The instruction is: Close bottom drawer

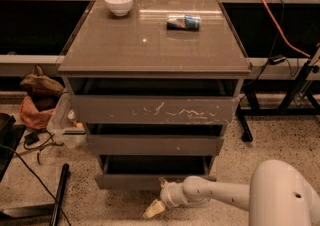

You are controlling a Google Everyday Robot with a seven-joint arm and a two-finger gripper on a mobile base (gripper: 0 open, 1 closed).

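While it is the lowest of three, the bottom drawer [130, 181] stands a little pulled out, its dark tray partly showing. Just at its front we see the pincer [157, 196] spread open, holding nothing. On the surface [150, 52] above are a white bowl [119, 3] and a lying can [183, 21].

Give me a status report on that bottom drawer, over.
Hand open, empty, low at the bottom drawer front. Drawer partly out, not shut. Nothing visible blocking it.
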